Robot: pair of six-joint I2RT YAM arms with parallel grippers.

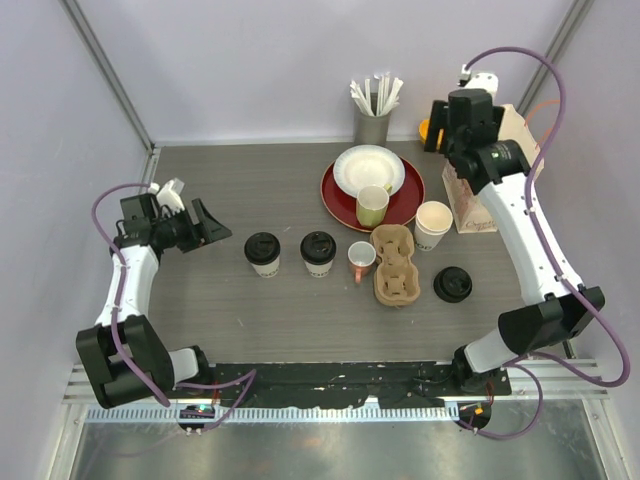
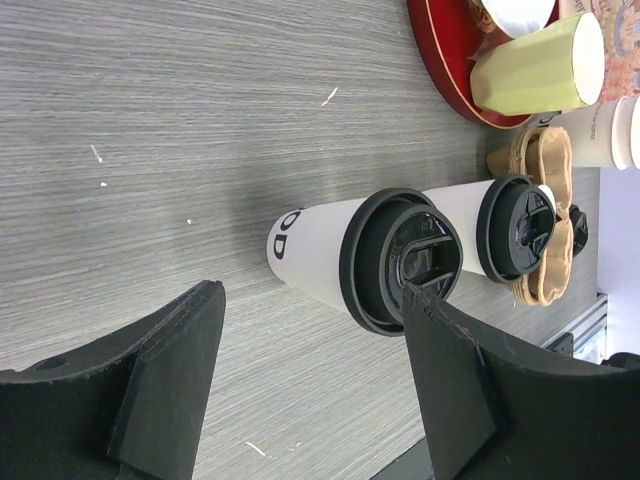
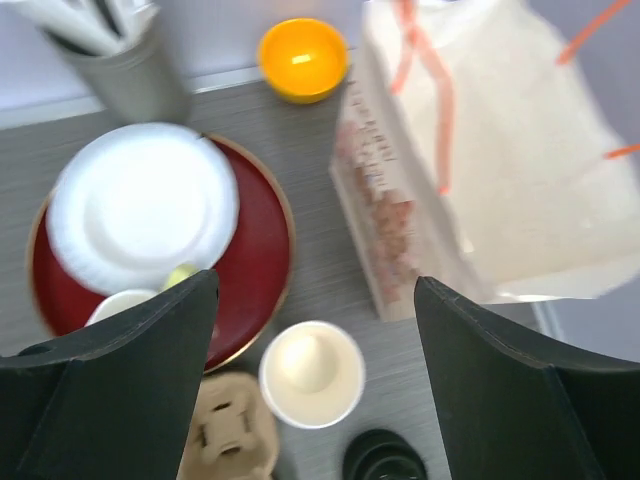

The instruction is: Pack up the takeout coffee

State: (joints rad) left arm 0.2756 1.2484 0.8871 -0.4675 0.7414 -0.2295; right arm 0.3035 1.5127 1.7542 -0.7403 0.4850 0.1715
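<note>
Packing had not visibly begun. The two lidded coffees, the left cup (image 1: 263, 253) and the right cup (image 1: 318, 252), stood side by side in the middle of the table (image 1: 250, 320). They were apart from the cardboard carrier (image 1: 394, 264), whose wells looked empty, and well apart from the paper bag (image 1: 468, 205) near the far right corner. The left gripper (image 1: 212, 224) hung near the left edge, jaws spread and empty, facing the left cup. The right gripper (image 1: 441, 128) hovered over the far right corner, jaws wide, holding nothing. By my reading, both cups had yet to be seated.
</note>
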